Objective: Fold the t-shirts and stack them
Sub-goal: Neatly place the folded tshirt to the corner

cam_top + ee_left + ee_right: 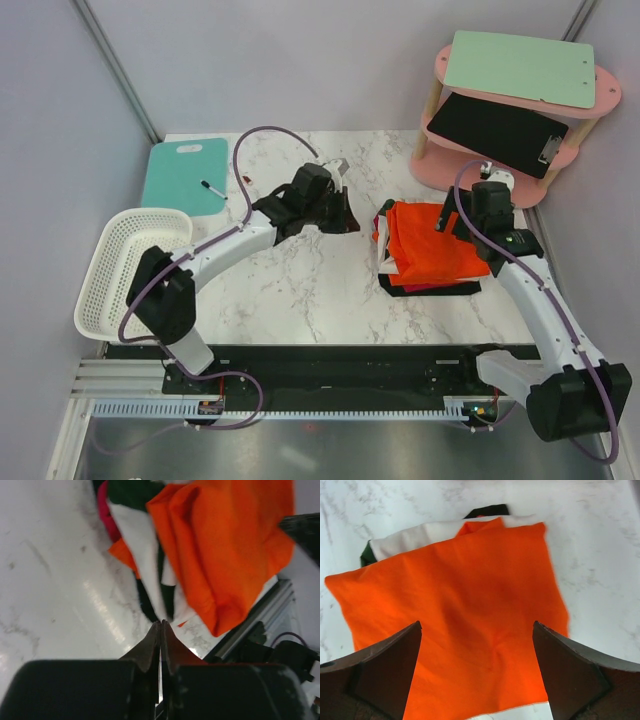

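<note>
A folded orange-red t-shirt [432,245] lies on top of a small stack of folded cloth at the table's right middle; white, black and pink layers show under it. It also shows in the left wrist view [225,545] and the right wrist view [465,615]. My left gripper [345,213] is shut and empty, just left of the stack, above bare marble; its tips [161,625] point at the stack's edge. My right gripper [476,627] is open wide and empty, hovering over the shirt from the stack's far right side [470,218].
A white latticed basket [125,265] hangs over the left table edge. A teal mat [180,175] with a black marker [213,188] lies at the back left. A pink two-tier shelf [515,110] holding a green board and a black clipboard stands at the back right.
</note>
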{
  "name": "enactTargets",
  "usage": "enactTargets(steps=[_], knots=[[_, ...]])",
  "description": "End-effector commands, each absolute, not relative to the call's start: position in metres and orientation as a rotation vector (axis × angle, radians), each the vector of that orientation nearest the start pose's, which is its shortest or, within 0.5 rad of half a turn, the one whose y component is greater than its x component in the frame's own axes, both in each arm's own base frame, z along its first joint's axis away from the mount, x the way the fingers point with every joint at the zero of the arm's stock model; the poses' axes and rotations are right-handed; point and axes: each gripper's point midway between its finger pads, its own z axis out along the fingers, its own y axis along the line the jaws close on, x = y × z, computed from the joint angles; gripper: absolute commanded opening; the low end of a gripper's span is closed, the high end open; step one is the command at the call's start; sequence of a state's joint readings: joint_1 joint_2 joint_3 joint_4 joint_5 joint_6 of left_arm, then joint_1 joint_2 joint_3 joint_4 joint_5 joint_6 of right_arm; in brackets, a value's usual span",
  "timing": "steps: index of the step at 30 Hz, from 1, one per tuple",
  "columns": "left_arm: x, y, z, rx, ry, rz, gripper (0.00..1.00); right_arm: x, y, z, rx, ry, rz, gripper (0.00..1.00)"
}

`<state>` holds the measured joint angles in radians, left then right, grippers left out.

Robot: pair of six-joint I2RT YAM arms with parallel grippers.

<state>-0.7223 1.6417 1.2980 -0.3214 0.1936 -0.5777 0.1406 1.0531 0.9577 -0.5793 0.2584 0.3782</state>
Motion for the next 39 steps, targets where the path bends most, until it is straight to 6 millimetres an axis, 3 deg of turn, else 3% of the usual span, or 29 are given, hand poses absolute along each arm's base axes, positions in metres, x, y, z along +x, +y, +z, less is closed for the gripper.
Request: enactTargets(steps=[1,5,9,17,26,33,36,39], knots=[[0.294,-0.415,0.22,0.449,2.198,-1.306,0.02,0.339,0.058,0.201,0.286,2.132,0.279,0.98],[0.27,-0.45,0.243,0.552,2.082,-1.587,0.02,0.357,0.075,0.194,0.257,2.151,0.368,0.98],[0.259,-0.474,0.247,0.59,2.058,-1.72,0.02,0.369,0.087,0.189,0.232,2.162,0.434,0.98],[0.239,-0.504,0.217,0.632,2.096,-1.849,0.02,0.388,0.094,0.161,0.252,2.218,0.461,0.98],[0.246,-0.505,0.146,0.517,2.286,-1.795,0.02,0.395,0.091,0.147,0.278,2.246,0.434,0.98],[0.254,-0.483,0.091,0.381,2.43,-1.675,0.02,0.394,0.075,0.127,0.319,2.284,0.355,0.98],[0.254,-0.477,0.082,0.374,2.445,-1.647,0.02,0.396,0.077,0.116,0.309,2.312,0.358,0.98],[0.251,-0.474,0.089,0.413,2.419,-1.645,0.02,0.398,0.083,0.116,0.283,2.319,0.395,0.98]])
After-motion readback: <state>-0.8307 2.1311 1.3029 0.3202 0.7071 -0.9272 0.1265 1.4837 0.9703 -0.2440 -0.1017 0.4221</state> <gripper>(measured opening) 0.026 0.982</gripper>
